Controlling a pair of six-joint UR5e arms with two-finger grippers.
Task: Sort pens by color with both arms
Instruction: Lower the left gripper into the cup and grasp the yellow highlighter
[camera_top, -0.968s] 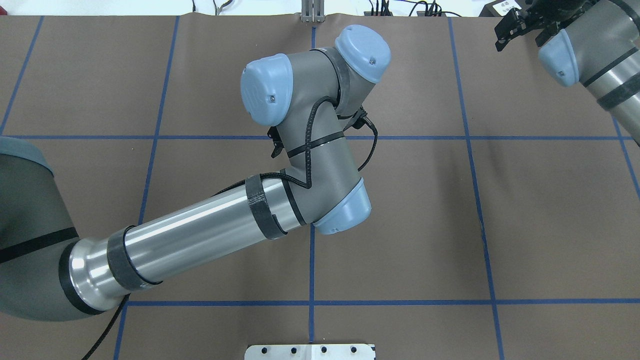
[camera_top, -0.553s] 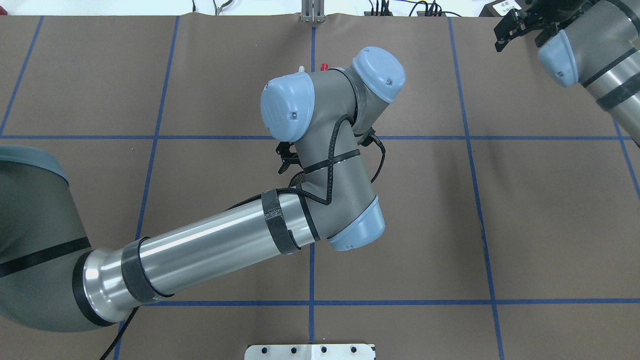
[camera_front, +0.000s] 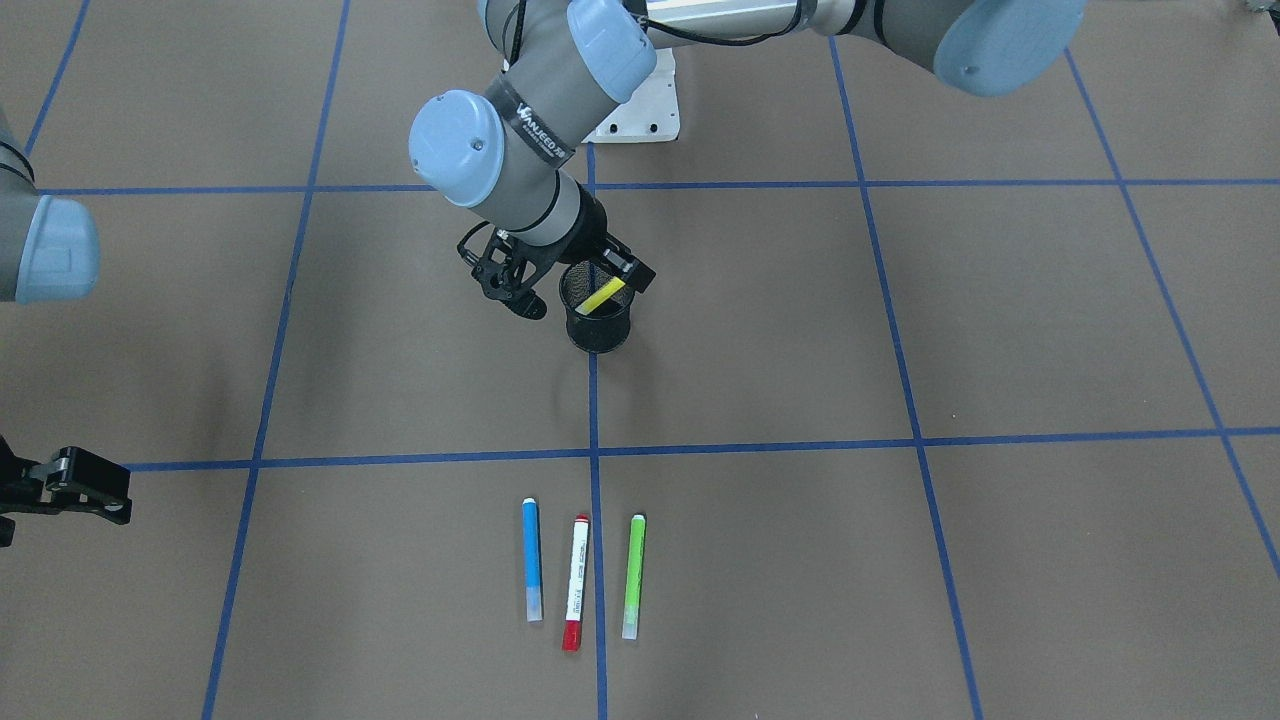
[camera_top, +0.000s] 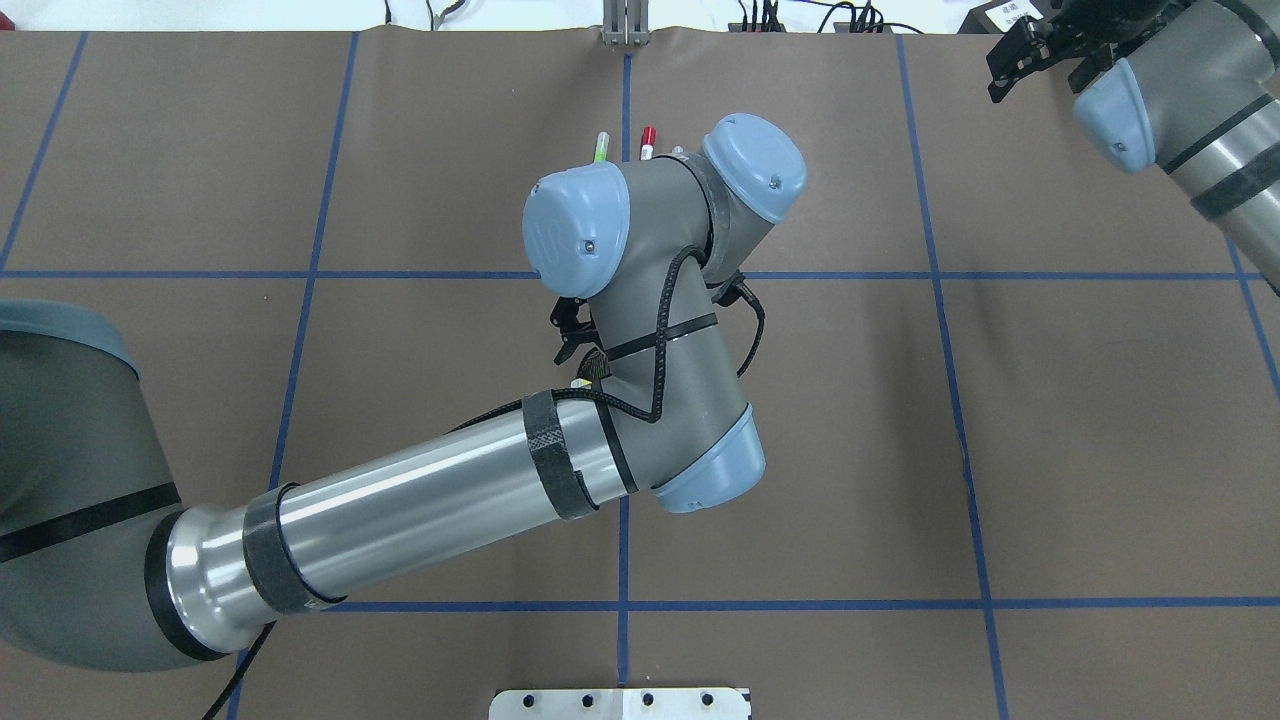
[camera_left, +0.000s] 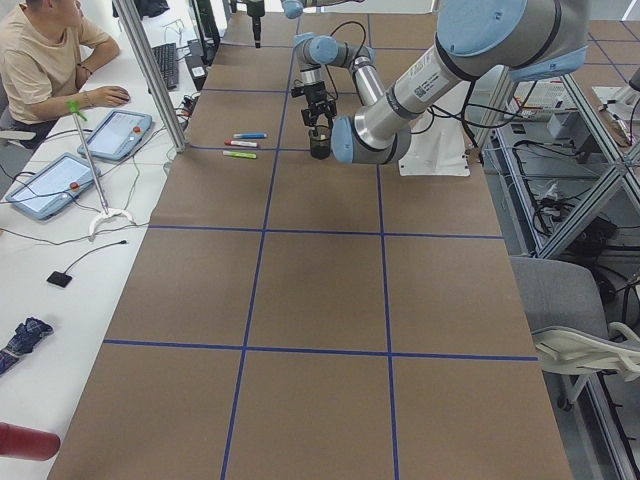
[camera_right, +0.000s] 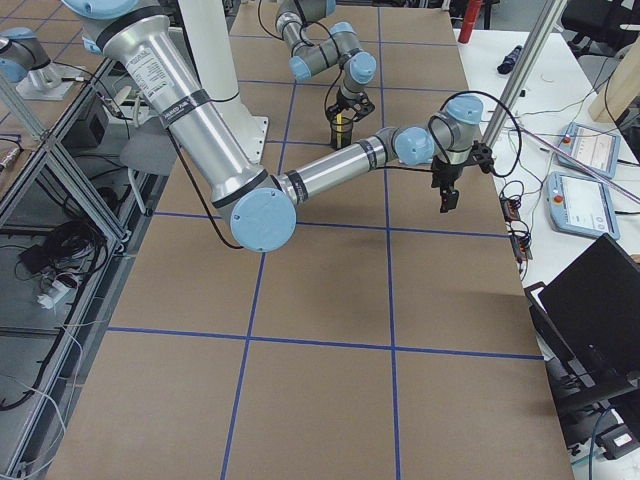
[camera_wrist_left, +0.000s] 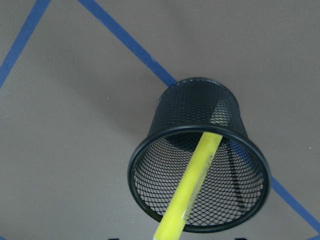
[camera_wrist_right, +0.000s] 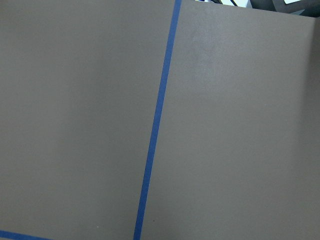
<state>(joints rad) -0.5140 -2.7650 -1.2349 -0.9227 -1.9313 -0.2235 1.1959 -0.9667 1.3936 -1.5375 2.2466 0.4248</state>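
My left pincer (camera_front: 584, 292) hangs right over the black mesh cup (camera_front: 600, 338), its fingers spread wide and gripping nothing. The wrist camera looks at a slant into the cup's mouth. The yellow pen (camera_front: 605, 296) is the only one inside. It leans aslant, lower end down in the mesh and upper end poking past the rim, close by one finger. The blue pen (camera_front: 531, 555), the white-barrelled pen with red ends (camera_front: 575, 580) and the green pen (camera_front: 634, 575) lie in a row on the counter (camera_front: 900, 330). They sit well apart from the cup on the operators' side, not touching one another. So I judge the step in hand is lifting the yellow one out to join them. To do it well I'd centre the fingers on the exposed upper stretch above the rim and turn the wrist so they close across the barrel, not along it. I'd also keep both tips outside the mesh — a finger catching the rim would tip this light cup. Once closed, I'd draw the pen out along its own lean, not straight up, so it does not lever against the rim. The right pincer (camera_front: 95, 490) waits far from the cup, out at the counter's edge on my right. It seems to carry nothing — it is open.
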